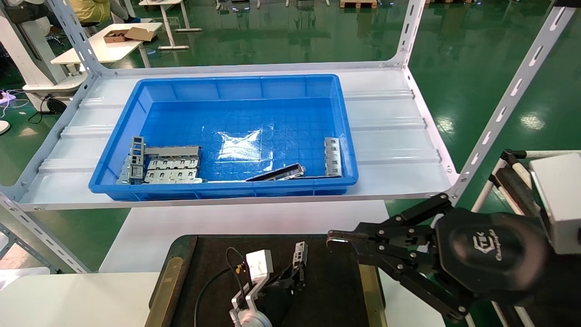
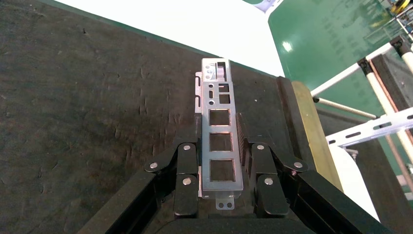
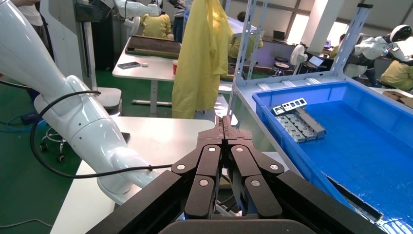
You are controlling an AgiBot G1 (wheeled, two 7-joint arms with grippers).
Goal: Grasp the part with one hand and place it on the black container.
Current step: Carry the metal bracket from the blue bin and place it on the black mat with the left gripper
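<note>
Pinched between the left gripper's (image 2: 221, 161) jaws, the part (image 2: 220, 141) hangs just above the black container (image 2: 97, 107), near its far edge. At three o'clock in the head view, the right gripper (image 3: 225, 127) hovers, jaws pressed together. Twelve o'clock: blue bin (image 1: 136, 97).
</note>
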